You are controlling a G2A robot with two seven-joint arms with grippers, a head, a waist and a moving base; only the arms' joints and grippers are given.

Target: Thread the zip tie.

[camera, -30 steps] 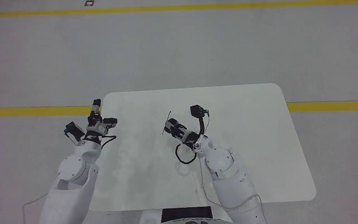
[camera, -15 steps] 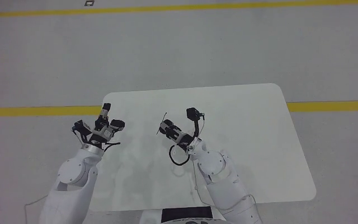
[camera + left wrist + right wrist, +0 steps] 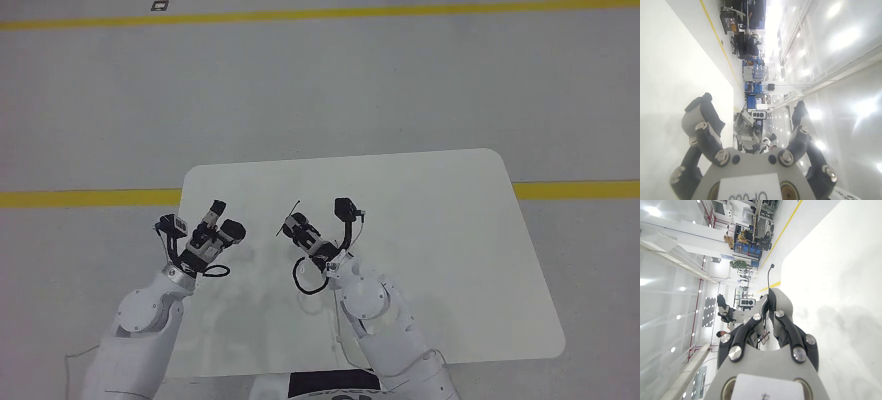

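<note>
**Zip tie pinched in the right jaws, left jaws waiting open**

Zip tie (image 3: 769,277), a thin black plastic strip with a small square head, is sitting clamped between the closed jaws of the right gripper (image 3: 769,293). Its head end is sticking out past the fingertips and the rest is running back between the fingers. The left gripper (image 3: 752,98) is hanging opposite with its jaws spread wide and nothing between them, both above the white rounded table (image 3: 450,200).

The step in hand is probably bringing the open jaws onto the strip's free end. Doing it well likely means the right jaws are holding the head steady, slot facing the left jaws. The left jaws should be closing near the tail's tip, since so thin a strip is apt to twist or spring aside.
</note>
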